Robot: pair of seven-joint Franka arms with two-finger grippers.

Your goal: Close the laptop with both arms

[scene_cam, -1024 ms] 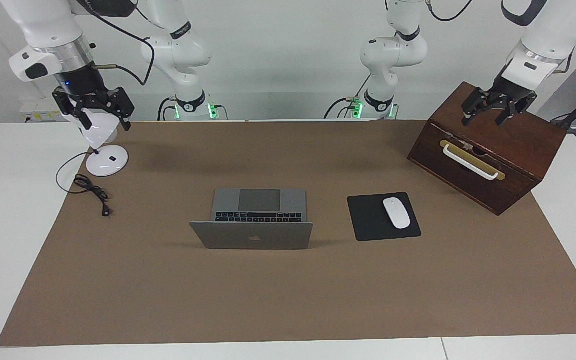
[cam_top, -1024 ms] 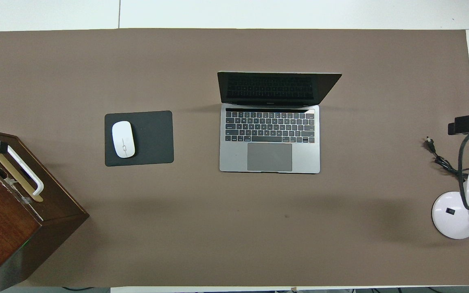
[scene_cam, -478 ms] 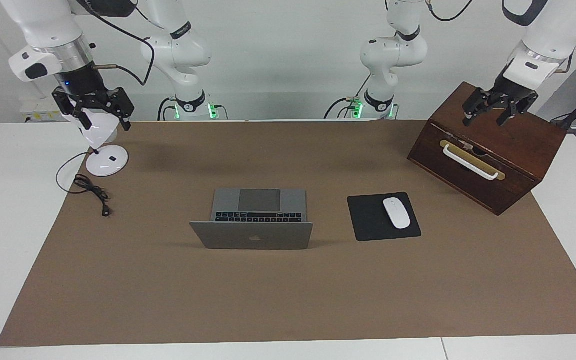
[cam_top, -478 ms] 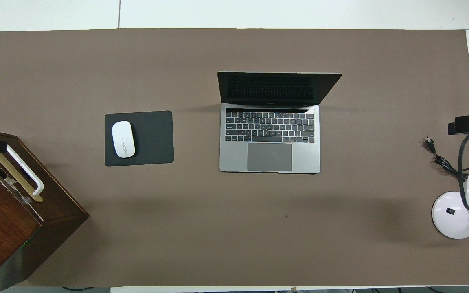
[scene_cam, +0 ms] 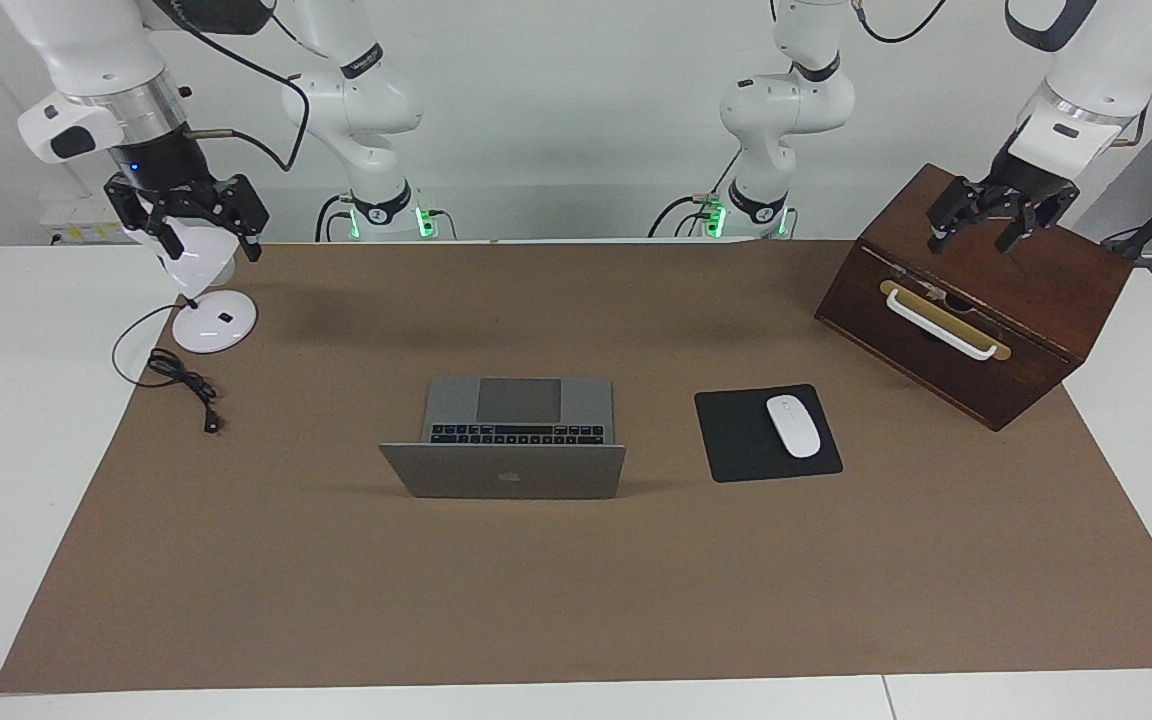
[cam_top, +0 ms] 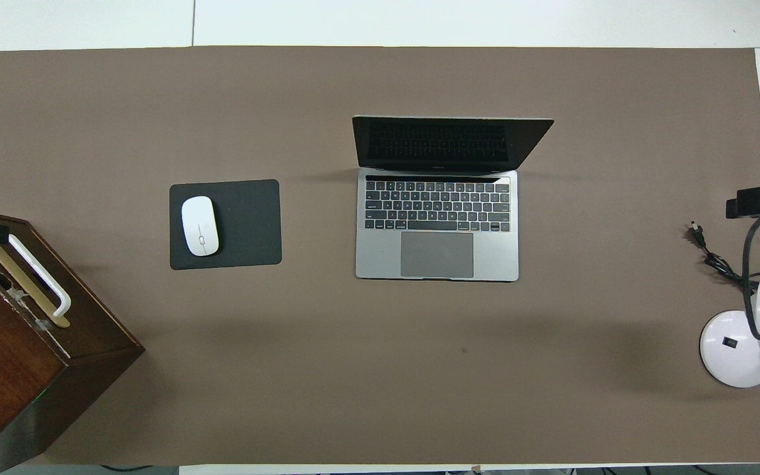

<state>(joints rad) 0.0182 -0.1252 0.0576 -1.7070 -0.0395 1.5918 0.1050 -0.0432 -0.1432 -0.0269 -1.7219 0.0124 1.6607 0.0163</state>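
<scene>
The silver-grey laptop (scene_cam: 506,470) stands open in the middle of the brown mat, its lid upright with the apple logo facing away from the robots. Its black keyboard and grey trackpad show in the overhead view (cam_top: 436,227). My right gripper (scene_cam: 211,245) hangs open and empty over the white desk lamp at the right arm's end of the table. My left gripper (scene_cam: 969,242) hangs open and empty over the wooden box at the left arm's end. Both grippers are well apart from the laptop.
A dark wooden box (scene_cam: 976,300) with a white handle stands at the left arm's end. A black mousepad (scene_cam: 736,445) with a white mouse (scene_cam: 793,426) lies beside the laptop. A white lamp (scene_cam: 214,322) and its black cable (scene_cam: 181,380) are at the right arm's end.
My left gripper has held still over the wooden box. My right gripper and the laptop have not visibly moved.
</scene>
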